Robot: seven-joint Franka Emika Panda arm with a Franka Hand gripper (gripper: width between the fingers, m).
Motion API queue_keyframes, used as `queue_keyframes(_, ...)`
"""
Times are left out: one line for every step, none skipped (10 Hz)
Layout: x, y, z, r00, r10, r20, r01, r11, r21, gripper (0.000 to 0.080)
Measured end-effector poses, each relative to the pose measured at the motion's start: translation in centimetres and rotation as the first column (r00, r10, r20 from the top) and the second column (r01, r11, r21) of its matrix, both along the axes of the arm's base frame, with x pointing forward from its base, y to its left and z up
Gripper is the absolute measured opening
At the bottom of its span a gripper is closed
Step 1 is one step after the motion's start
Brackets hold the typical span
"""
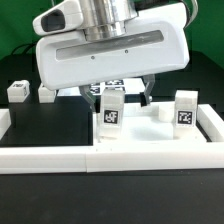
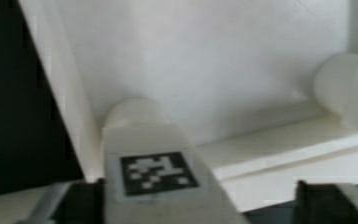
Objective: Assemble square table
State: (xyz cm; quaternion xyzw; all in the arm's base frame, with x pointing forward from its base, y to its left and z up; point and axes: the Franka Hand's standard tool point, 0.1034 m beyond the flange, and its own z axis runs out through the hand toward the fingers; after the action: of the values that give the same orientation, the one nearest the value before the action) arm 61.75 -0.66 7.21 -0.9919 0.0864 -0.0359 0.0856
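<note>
**Asker:** Which way does the piece you want lie from you?

**Me:** Directly beneath me. The leg block (image 2: pixel 155 150) sits in the gap of my end effector (image 2: pixel 190 208), one dark finger on either side of it. In the exterior view it is just under my wrist housing, its tag facing that camera.

**Asker:** How does its long axis run?

**Me:** Upright, as far as I can judge, so it points up towards my wrist. My fingers flank its sides, which is how I would want it for a squeeze across the narrow width.

**Asker:** Are you gripping it?

**Me:** No. My fingers are parted. In the wrist view there is a clear gap between the block and one finger, and the other finger is close to it, but I cannot see them touch. I have nothing in my grasp.

**Asker:** And the rest of the table?

**Me:** The square slab (image 1: pixel 150 150) lies flat on the desk (image 1: pixel 40 125), below and in front of me. This leg block appears to stand on it near the far rim. A second leg block (image 1: pixel 185 110) stands apart, towards the exterior view's right. Two more (image 1: pixel 17 92) (image 1: pixel 47 93) rest on the desk, well off to that view's left.

**Asker:** What does the next move depend on?

**Me:** I think it depends on keeping the block centred between my fingers, so that it doesn't tip when I squeeze.
</note>
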Motion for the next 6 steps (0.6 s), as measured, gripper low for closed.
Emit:
queue_keyframes(-0.01, -0.02, -0.02, 1.0, -0.01, -0.002, 0.01, 1.0, 0.001, 0.0289)
queue_keyframes(-0.02, 0.0, -0.04, 0.999, -0.042, -0.007, 0.042, 0.999, 0.004, 0.0289)
queue_keyframes(-0.03, 0.02, -0.05, 0.992, -0.122, -0.022, 0.122, 0.992, 0.011, 0.0291)
queue_keyframes(-0.03, 0.02, -0.05, 0.987, -0.156, -0.028, 0.156, 0.988, 0.013, 0.0291)
queue_keyframes(-0.02, 0.03, -0.06, 0.972, -0.232, -0.042, 0.232, 0.972, 0.018, 0.0291)
queue_keyframes(-0.02, 0.05, -0.06, 0.956, -0.29, -0.053, 0.291, 0.956, 0.02, 0.0291)
